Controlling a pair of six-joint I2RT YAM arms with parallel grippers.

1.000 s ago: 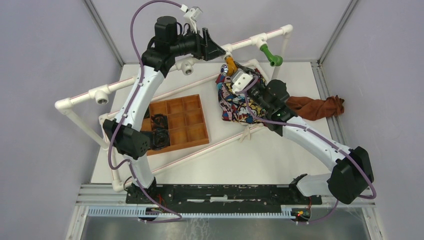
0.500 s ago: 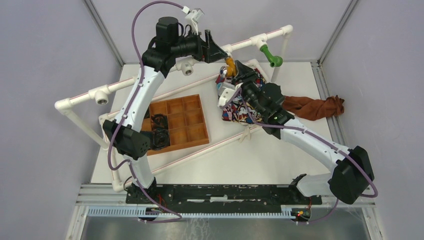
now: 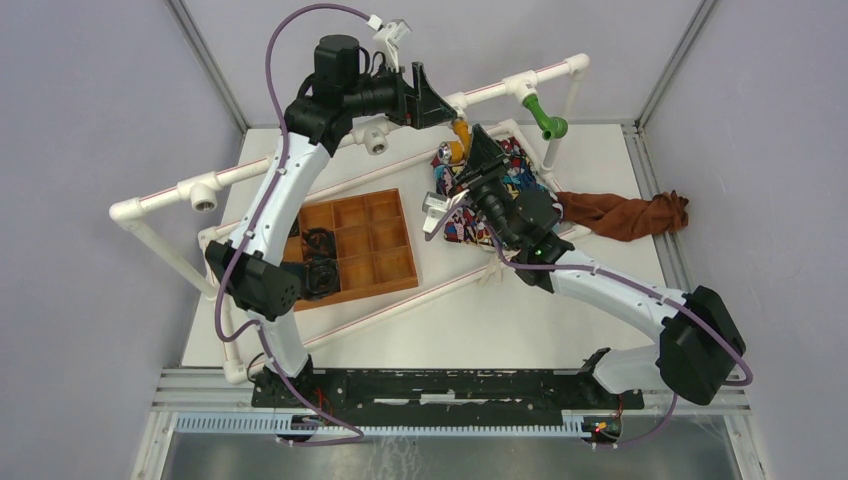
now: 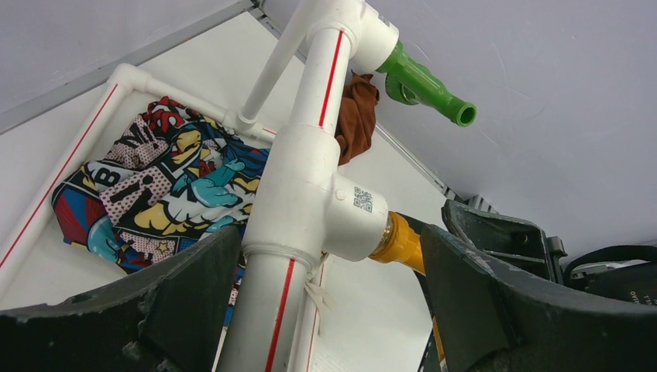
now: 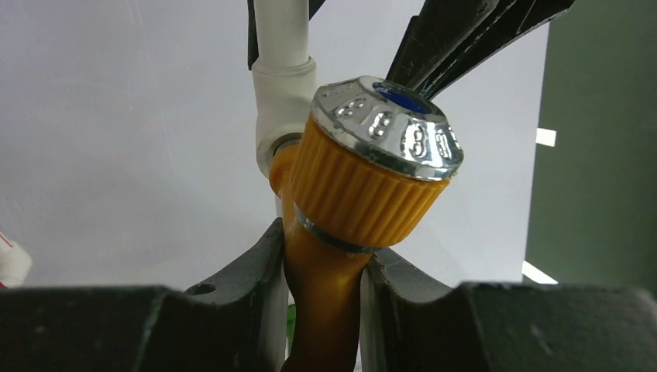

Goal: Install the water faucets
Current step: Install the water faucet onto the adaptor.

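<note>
My left arm reaches far with my left pincer (image 3: 437,101) spread wide, and my right arm stretches far-left with my right pincer (image 3: 468,141) pinching the orange-yellow faucet (image 5: 364,194).

I get bright, even light from above; shadows on the desk (image 3: 560,320) are soft. The chrome cap (image 5: 387,124) of the orange-yellow faucet (image 5: 360,198) glints, and the fingers (image 5: 225,310) of the right gripper (image 5: 321,325) lose detail in the dark.

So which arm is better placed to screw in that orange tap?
Right. The right gripper is shut on the orange-yellow faucet, whose end meets the white T-fitting; the left gripper only straddles that fitting.
</note>
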